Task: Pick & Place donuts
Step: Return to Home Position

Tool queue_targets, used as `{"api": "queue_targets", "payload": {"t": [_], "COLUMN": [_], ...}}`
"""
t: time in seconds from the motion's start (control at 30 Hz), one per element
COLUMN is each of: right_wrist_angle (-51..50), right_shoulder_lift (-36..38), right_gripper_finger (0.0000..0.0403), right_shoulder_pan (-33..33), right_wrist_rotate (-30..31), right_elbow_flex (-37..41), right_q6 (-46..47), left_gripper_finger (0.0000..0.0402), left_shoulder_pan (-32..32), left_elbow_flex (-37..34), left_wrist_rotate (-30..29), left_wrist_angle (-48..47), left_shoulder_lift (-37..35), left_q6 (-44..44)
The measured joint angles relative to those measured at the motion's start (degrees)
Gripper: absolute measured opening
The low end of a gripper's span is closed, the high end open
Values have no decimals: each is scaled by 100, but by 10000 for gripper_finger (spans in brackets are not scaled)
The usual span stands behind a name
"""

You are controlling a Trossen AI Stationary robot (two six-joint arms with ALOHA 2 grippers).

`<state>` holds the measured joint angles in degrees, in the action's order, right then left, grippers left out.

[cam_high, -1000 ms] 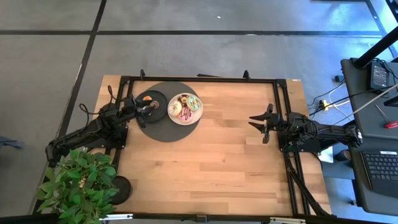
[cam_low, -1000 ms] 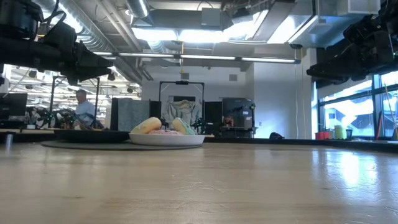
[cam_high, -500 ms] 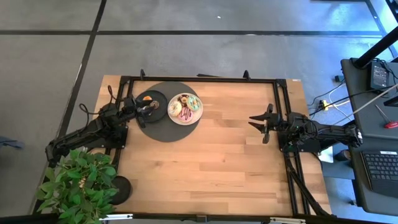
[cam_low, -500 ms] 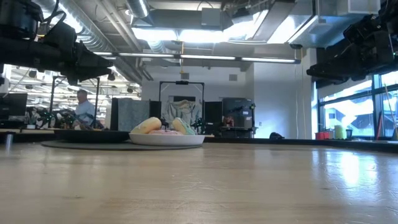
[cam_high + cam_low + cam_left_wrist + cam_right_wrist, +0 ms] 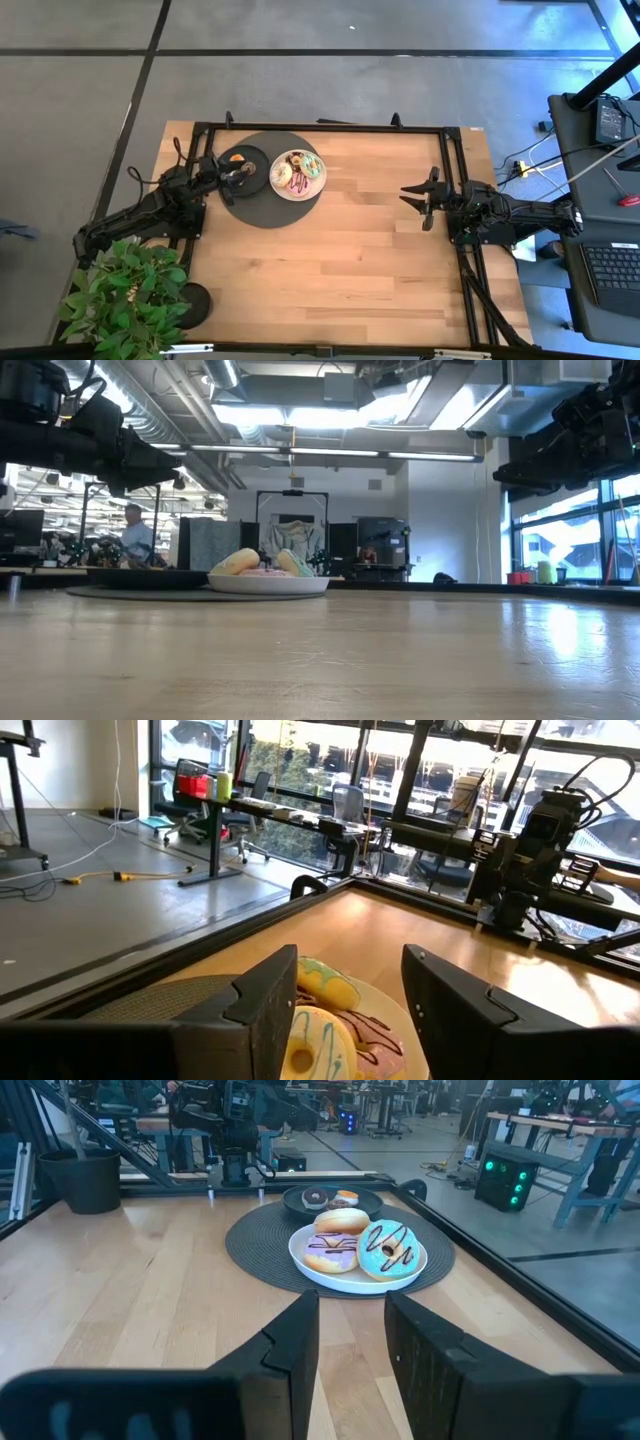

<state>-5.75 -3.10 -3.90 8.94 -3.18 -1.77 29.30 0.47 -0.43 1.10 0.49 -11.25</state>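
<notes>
Several donuts (image 5: 358,1240), iced cream, purple, green and pink, lie on a white plate (image 5: 297,193) at the table's far left. The plate rests on a round black mat (image 5: 268,210). An orange donut (image 5: 236,157) and a chocolate one (image 5: 315,1197) lie on a small black plate (image 5: 256,154) beside it. My left gripper (image 5: 238,176) hovers open over the small black plate, pointing at the white plate (image 5: 405,1020). My right gripper (image 5: 404,196) is open and empty above the table's right side, far from the donuts.
A potted plant (image 5: 125,295) and a black disc (image 5: 195,298) stand at the near left corner. A black frame rail (image 5: 330,127) runs round the table. Bare wood (image 5: 340,250) spans the middle and near side.
</notes>
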Motion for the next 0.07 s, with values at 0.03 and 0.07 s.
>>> {"api": "queue_targets", "payload": {"t": [0.03,0.07], "right_wrist_angle": [0,-1], "right_shoulder_lift": [1,1], "right_gripper_finger": [118,118], "right_shoulder_pan": [0,0], "right_wrist_rotate": [0,0], "right_elbow_flex": [0,0], "right_q6": [-5,-12], "left_gripper_finger": [178,178], "left_shoulder_pan": [0,0], "left_elbow_flex": [0,0], "left_wrist_rotate": [0,0], "left_wrist_angle": [-2,-2], "left_shoulder_lift": [-2,-2], "left_q6": [0,0]}}
